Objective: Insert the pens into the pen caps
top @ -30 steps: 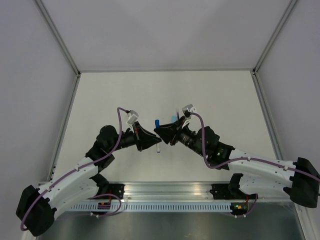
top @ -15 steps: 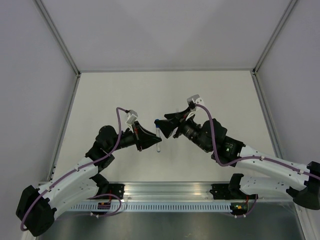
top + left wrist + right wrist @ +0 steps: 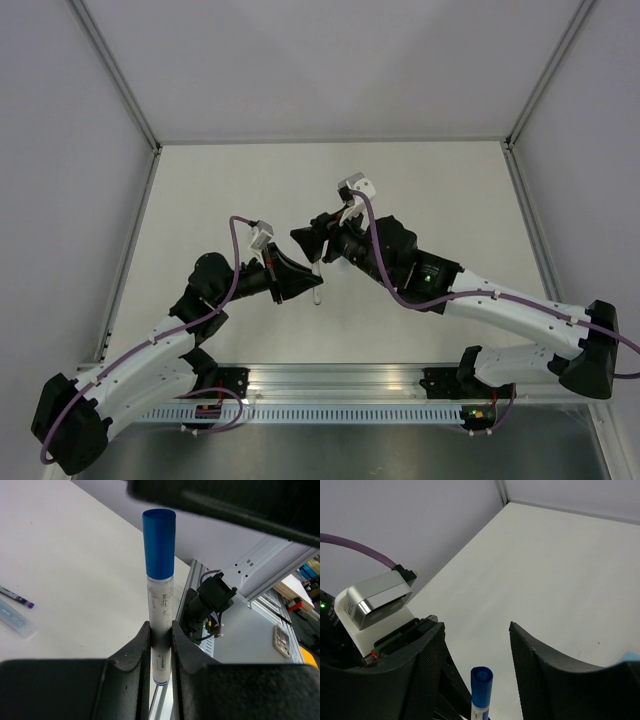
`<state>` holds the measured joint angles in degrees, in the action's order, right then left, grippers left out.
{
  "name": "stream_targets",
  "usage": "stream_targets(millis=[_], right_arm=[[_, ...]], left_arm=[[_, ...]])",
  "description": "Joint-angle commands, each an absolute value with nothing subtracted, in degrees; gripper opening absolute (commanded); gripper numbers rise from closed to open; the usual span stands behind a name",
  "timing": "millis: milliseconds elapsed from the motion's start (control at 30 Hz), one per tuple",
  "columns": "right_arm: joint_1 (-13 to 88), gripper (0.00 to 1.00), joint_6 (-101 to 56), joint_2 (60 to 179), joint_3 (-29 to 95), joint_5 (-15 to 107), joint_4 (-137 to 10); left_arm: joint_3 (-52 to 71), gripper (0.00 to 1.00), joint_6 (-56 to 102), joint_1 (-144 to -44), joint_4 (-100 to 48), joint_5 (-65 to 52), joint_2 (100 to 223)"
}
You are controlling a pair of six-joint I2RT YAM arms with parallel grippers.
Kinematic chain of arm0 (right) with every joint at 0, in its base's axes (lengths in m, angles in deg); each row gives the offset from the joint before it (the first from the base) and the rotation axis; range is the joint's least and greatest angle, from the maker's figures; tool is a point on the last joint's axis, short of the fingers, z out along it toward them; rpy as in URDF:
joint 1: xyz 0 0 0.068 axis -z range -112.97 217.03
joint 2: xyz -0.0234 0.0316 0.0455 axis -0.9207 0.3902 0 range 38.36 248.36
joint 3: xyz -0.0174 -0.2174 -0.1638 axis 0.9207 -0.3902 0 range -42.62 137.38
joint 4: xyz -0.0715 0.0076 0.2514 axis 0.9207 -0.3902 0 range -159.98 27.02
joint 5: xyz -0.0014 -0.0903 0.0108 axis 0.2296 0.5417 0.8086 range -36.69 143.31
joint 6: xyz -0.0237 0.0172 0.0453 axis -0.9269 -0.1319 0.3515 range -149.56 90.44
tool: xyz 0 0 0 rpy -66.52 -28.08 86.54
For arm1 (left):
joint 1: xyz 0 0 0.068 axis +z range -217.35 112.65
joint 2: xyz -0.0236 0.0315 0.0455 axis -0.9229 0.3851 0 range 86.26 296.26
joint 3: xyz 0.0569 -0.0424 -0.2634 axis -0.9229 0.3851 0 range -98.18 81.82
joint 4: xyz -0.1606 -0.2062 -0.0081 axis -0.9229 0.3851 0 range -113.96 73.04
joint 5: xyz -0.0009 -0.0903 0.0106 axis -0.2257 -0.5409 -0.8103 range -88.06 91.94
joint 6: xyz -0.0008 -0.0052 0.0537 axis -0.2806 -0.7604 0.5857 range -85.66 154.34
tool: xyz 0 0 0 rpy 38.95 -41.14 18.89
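Far left in the left wrist view, a slim black pen with a purple tip lies on the table, cut off by the frame edge. Just beside it lies a pale cap, also cut off. At centre, the left gripper is clamped on the white-barrelled pen, held upright with the dark blue cap seated on its upper end. The barrel's print is too small to read. The right gripper stands wide, and in its own view the blue cap shows between its fingers, touching neither. There a silver camera housing and purple cable block part of the left side. A pale blue object at the right edge is cut off and cannot be identified.
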<state>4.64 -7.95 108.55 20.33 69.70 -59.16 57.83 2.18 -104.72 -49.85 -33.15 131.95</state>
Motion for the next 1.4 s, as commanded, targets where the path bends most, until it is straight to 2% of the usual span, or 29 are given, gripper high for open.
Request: stream_targets(millis=[0, 300, 400, 433, 633, 833, 1100, 1367], right_arm=[[4.72, 0.6, -8.38, 109.29, 22.77, 68.78, -60.52], [4.63, 0.49, -7.85, 110.43, 21.8, 66.59, -60.96], [4.72, 0.41, -7.5, 110.34, 20.57, 66.59, -60.96], [4.72, 0.34, -7.24, 110.25, 20.22, 66.32, -60.96], [4.63, 0.14, -5.92, 109.73, 16.63, 64.57, -61.57], [4.63, 0.0, -2.84, 108.94, 11.88, 63.42, -61.13], [4.1, 0.0, 1.99, 110.34, 9.58, 63.33, -62.01], [2.52, 0.0, 9.62, 112.18, 7.04, 68.43, -61.57]], left_arm=[[57.91, 0.02, 2.52, -104.62, -52.61, -34.45, 131.35], [57.91, 0.02, 2.61, -104.53, -52.52, -34.36, 131.52], [57.91, 0.02, 2.61, -104.62, -52.44, -34.27, 131.35], [57.83, 0.02, 2.61, -104.62, -52.44, -34.1, 131.35], [57.74, 0.02, 2.7, -104.62, -50.94, -31.03, 130.38], [56.87, 0.02, 1.91, -104.53, -47.17, -23.39, 129.5], [53.17, 0.02, 1.56, -104.53, -40.31, -13.36, 130.91], [50.62, 0.02, 2.08, -104.53, -37.32, -5.36, 133.98]])
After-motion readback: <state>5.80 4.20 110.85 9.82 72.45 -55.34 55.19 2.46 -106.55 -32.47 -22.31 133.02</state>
